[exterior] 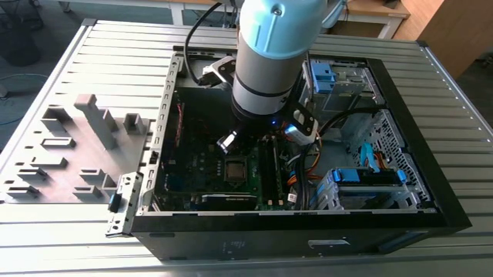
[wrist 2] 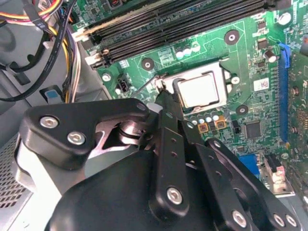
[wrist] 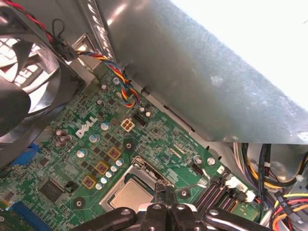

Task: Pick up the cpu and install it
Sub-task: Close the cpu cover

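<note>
The cpu lies flat in its socket on the green motherboard, silver-grey top up; it also shows as a small pale square in the exterior view and partly behind my fingers in the first wrist view. My gripper sits low over the socket's edge, right beside the cpu and next to the thin wire socket lever. Its two black fingers are pressed together with nothing seen between them. The arm stands over the open computer case.
A grey fixture tray with plastic blocks lies at the exterior view's left. Memory slots, coloured cable bundles, a black fan, the case's metal wall and blue drive bays crowd around the socket.
</note>
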Controlling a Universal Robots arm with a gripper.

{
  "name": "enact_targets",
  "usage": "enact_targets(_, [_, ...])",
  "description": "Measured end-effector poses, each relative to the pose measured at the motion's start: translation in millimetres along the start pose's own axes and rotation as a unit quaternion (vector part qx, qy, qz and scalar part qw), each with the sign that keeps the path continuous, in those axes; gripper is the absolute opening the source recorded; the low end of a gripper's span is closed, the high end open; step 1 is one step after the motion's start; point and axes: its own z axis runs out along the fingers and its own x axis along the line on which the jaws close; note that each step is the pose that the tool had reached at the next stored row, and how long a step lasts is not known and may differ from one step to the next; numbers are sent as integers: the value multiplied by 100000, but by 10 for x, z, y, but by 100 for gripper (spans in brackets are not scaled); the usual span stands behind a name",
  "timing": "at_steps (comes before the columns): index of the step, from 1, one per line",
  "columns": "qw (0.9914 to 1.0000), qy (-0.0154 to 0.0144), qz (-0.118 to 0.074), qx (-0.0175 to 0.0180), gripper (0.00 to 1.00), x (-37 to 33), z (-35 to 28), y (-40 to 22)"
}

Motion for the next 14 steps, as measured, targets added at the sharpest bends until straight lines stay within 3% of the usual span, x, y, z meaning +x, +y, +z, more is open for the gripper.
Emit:
enact_targets(5, [100000, -152, -8, -190, 11, 57, 1, 46])
enact_targets(14, [100000, -172, -15, -196, 11, 61, -38, 55])
